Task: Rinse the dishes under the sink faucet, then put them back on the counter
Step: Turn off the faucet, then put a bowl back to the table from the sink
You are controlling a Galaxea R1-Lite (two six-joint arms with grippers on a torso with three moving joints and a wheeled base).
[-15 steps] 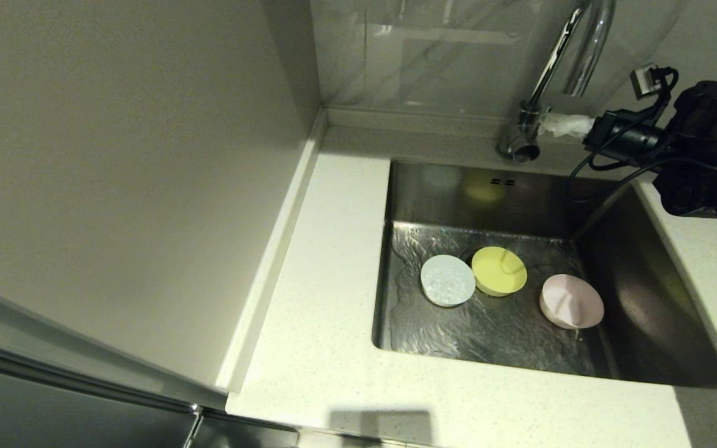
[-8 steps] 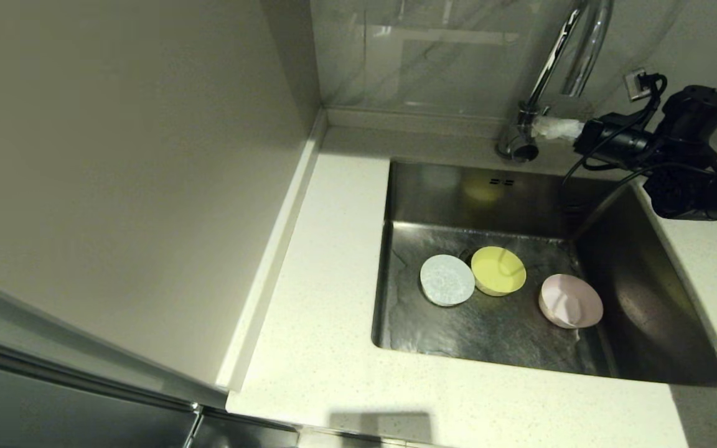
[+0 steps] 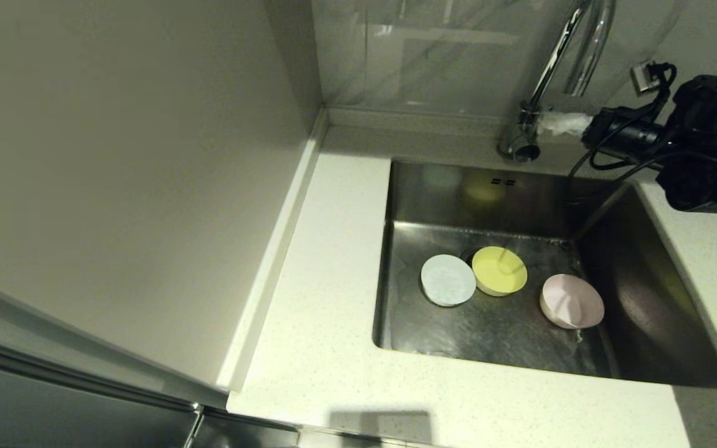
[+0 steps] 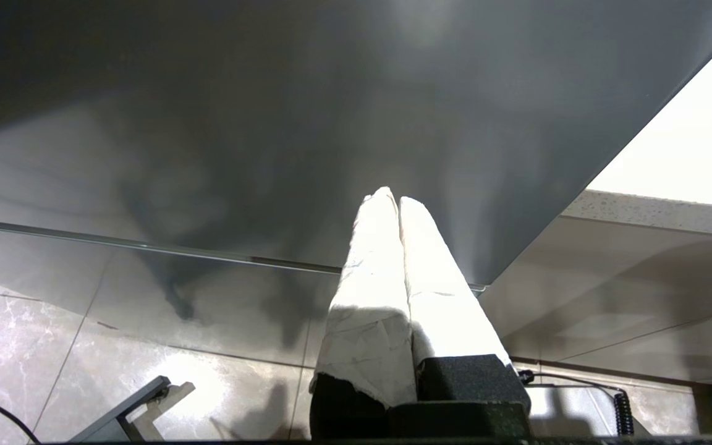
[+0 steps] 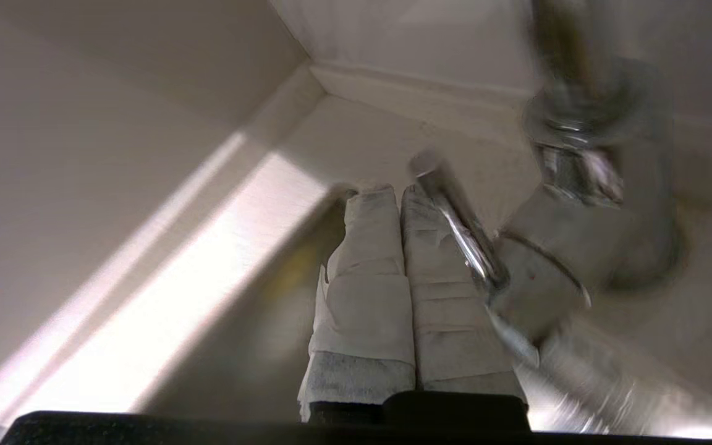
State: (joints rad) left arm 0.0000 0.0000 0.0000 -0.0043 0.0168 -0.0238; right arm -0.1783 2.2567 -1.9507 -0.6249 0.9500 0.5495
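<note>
Three small bowls are seen on the wet floor of the sink [image 3: 645, 298] — one pale blue bowl [image 3: 448, 280], one yellow-green bowl [image 3: 499, 270] and one pale pink bowl [image 3: 571, 301]. The pale blue and yellow-green bowls are set just beside each other, close to the drain, which is mostly hidden behind them; whether their rims touch cannot be told. The pink bowl is placed apart from them, nearer the sink's right wall, and is tipped slightly. Two small overflow slots [image 3: 503, 182] are cut into the back wall of the basin.

One faucet [image 3: 551, 65] is mounted behind the sink, in front of the raised back strip of the counter [image 3: 327, 311]. The right gripper [image 3: 551, 124] is held level at the faucet's base, its two white-wrapped fingers [image 5: 387, 272] pressed together with nothing between them. In the right wrist view the faucet's one short lever [image 5: 455, 228] is lying along the side of one finger — apparently touching it.

The left gripper [image 4: 393, 204] is parked above counter level, before a dark cabinet front [image 4: 269, 123], its two wrapped fingers closed on nothing. No bowl is held by either gripper.
</note>
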